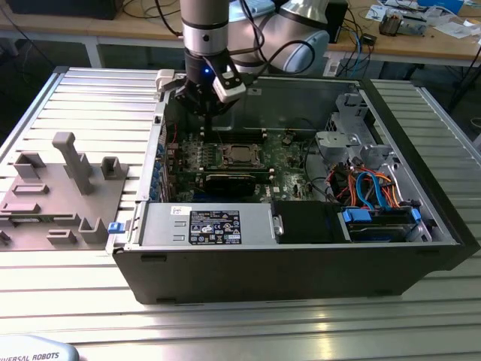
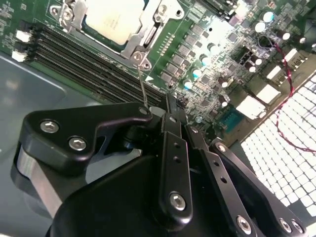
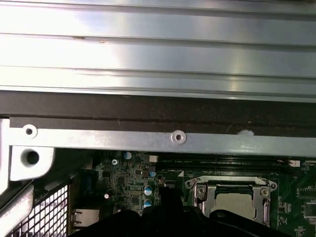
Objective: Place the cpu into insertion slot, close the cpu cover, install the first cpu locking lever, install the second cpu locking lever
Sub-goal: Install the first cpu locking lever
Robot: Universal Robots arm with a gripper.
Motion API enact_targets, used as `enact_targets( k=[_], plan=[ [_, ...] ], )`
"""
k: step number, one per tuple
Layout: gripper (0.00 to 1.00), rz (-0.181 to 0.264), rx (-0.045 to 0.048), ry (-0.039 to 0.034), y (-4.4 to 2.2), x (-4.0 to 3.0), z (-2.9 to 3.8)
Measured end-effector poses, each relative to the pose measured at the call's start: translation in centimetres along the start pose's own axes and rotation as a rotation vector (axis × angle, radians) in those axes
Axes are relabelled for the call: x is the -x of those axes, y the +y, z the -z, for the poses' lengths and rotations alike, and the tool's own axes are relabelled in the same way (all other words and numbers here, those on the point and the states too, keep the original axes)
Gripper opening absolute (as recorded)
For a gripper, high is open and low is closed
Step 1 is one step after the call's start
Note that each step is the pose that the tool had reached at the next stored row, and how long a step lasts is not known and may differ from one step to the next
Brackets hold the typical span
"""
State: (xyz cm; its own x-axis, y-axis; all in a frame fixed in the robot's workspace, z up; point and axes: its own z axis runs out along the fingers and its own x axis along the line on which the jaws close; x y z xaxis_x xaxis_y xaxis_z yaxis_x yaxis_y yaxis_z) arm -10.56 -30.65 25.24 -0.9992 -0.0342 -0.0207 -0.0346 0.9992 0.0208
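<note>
The cpu (image 1: pixel 240 154) lies with its silvery top up in the insertion slot (image 2: pixel 64 14) of the green motherboard (image 1: pixel 289 162), inside the black computer case. The cpu cover (image 2: pixel 140 37) lies flat around the cpu (image 2: pixel 116 17), framing it; both wrist views show this, with the cpu (image 3: pixel 232 201) inside the cover (image 3: pixel 197 190). A thin wire locking lever (image 2: pixel 142 81) rises from the socket's corner to the fingertips. My gripper (image 2: pixel 170 103) is shut and hangs over the board beside the socket, toward the exterior view's left (image 1: pixel 207 105). Whether the lever's end is pinched cannot be told.
Dark memory slots (image 2: pixel 84 59) run beside the socket. A long black card (image 1: pixel 233 180) and the power supply (image 1: pixel 210 226) sit nearer the case's front wall (image 1: pixel 301 263). Drive cage and coloured cables (image 1: pixel 364 188) are at the right. A grey fixture tray (image 1: pixel 60 195) lies outside, left.
</note>
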Motion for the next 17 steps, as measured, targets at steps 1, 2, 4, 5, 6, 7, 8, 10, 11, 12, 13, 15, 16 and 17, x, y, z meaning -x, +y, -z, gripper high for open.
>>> enact_targets(
  k=[1,2,4,5,6,7,8,10,11,12,13,15,16,17],
  plan=[
    [0.11,0.000,0.0009,0.0000,0.00,0.15,-0.01],
    [0.11,0.000,0.0017,0.0002,-0.01,0.31,-0.01],
    [0.11,0.000,0.0032,0.0006,-0.02,0.63,-0.01],
    [0.11,0.000,0.0036,0.0007,-0.03,0.74,-0.01],
    [0.11,0.000,0.0043,0.0010,-0.03,0.93,-0.02],
    [0.11,0.000,0.0053,0.0014,-0.04,1.15,-0.02],
    [0.11,0.000,0.0064,0.0016,-0.05,1.32,-0.02],
    [0.11,0.000,0.0076,0.0019,-0.05,1.52,-0.03],
    [0.11,0.000,0.0079,0.0020,-0.06,1.61,-0.03],
    [0.11,0.000,0.0086,0.0023,-0.06,1.82,-0.03],
    [0.11,0.000,0.0090,0.0024,-0.07,1.91,-0.03],
    [0.11,0.000,0.0100,0.0027,-0.07,2.10,-0.04],
    [0.11,0.000,0.0114,0.0030,-0.08,2.30,-0.04],
    [0.11,0.000,0.0122,0.0031,-0.09,2.38,-0.04]
  ],
)
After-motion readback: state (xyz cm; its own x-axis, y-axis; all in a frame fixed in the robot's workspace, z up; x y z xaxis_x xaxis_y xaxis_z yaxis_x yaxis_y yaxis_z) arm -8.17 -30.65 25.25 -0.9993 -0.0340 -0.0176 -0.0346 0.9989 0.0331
